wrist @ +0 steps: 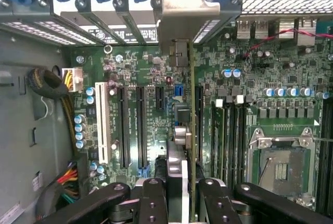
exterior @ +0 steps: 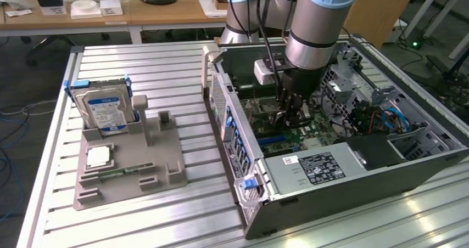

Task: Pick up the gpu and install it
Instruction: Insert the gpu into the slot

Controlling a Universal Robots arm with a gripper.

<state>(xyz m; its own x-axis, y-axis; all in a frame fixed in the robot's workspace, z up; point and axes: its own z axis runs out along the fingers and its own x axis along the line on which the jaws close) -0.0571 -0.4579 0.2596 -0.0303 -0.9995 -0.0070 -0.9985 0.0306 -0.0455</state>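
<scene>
GPU point(wrist: 191, 130): thin green card seen edge-on in the wrist view, held upright between the two fingers point(wrist: 151, 203) of the hand point(wrist: 179, 203), running straight out from the hand across the motherboard point(wrist: 156, 68) to the rear bracket slots. Its pale metal end bracket point(wrist: 184, 5) sits at the far end from the hand, against the case's back wall. Whether the card's edge is fully seated in a slot cannot be told.

Hand: partly closed, fingers pressed on either side of the card. In the exterior view the hand point(exterior: 291, 116) is lowered inside the open case point(exterior: 242, 165), directly above the motherboard.

Slots point(wrist: 132, 125): long black expansion slots and one white slot lie to one side of the held card; memory slots and the empty CPU socket point(wrist: 281, 169) lie to the other side.

Case: lies on its side on the ribbed metal counter point(exterior: 146, 226), power supply point(exterior: 315, 168) at the near end.

Tray point(exterior: 128, 168): grey holder on the counter, well apart from the hand, towards the exterior view's left. Carries an upright hard drive point(exterior: 102, 111) with a blue and white label, a CPU chip point(exterior: 98, 156) and a memory stick point(exterior: 124, 171).
</scene>
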